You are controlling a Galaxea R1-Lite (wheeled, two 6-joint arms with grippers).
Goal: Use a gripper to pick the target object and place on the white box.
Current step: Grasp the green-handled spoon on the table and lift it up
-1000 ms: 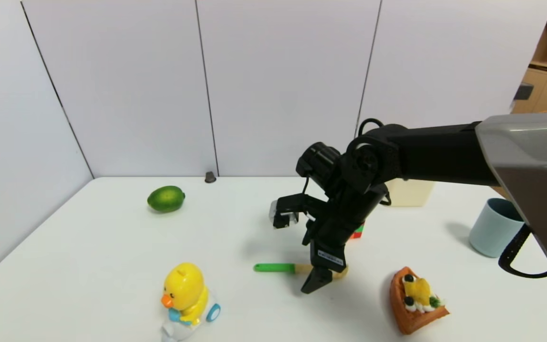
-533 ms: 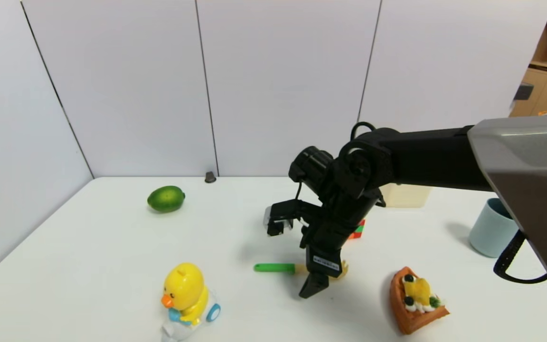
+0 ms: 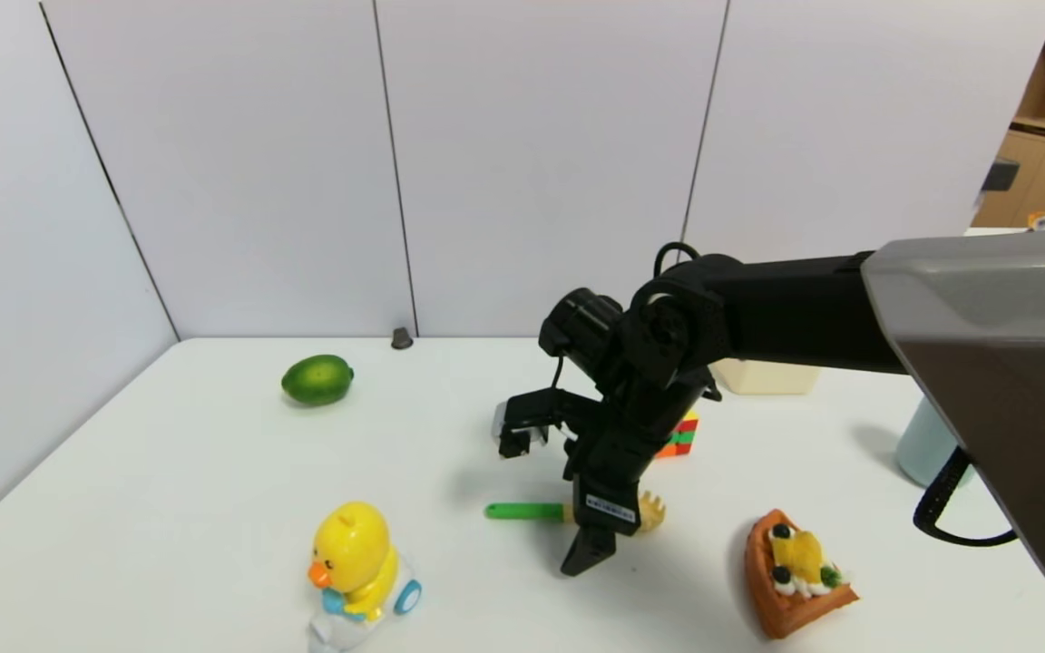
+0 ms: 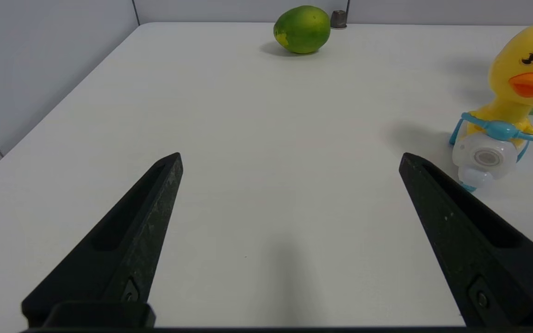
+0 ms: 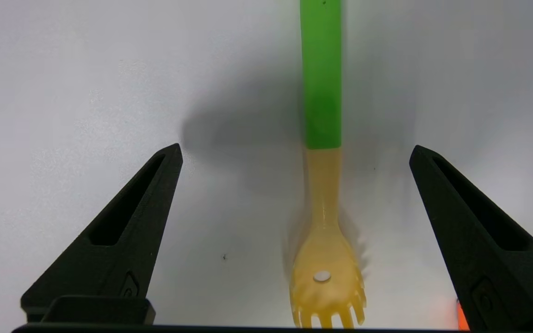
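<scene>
One arm works: the right gripper (image 5: 294,152), jaws spread wide and empty, has crept leftward along the spoon (image 3: 568,512) and now straddles its neck, so a grasp looks near. It lies flat on the table (image 3: 169,508), green handle, pale yellow toothed head, well apart from the box (image 3: 767,376). Parked, the left gripper (image 4: 289,157) gapes empty.
</scene>
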